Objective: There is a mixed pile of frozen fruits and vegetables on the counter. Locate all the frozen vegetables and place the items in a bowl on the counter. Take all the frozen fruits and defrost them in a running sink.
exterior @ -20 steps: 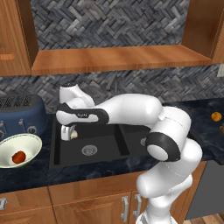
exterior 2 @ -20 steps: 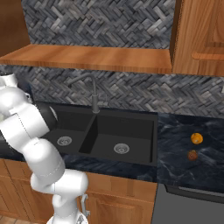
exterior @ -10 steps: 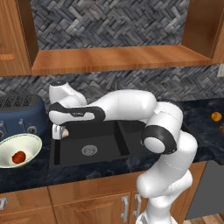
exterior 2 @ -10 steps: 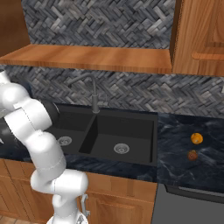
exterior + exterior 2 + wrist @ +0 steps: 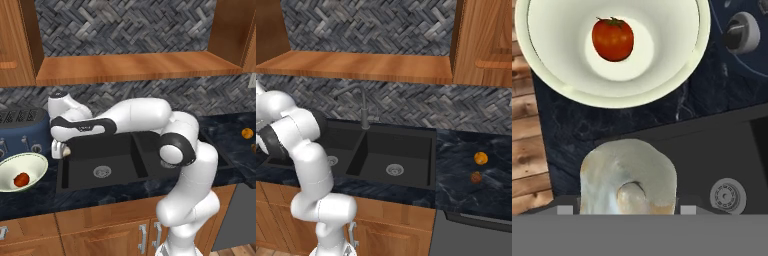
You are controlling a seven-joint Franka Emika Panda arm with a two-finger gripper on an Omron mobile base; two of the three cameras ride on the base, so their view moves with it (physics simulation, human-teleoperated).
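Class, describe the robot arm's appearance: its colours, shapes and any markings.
The arm is glossy white, built of rounded, bulbous segments. Its joints are dark grey to black bands, clearest at the elbow. A black strip runs along the wrist towards the gripper. No cables show.

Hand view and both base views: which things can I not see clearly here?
- Gripper fingertips: hand view, covered by the garlic bulb it holds.
- Bowl: hand view, top rim cut off by the edge.
- Darker piece below the orange fruit: right base view, too small to identify.
- Toaster: left base view, left part cut off.
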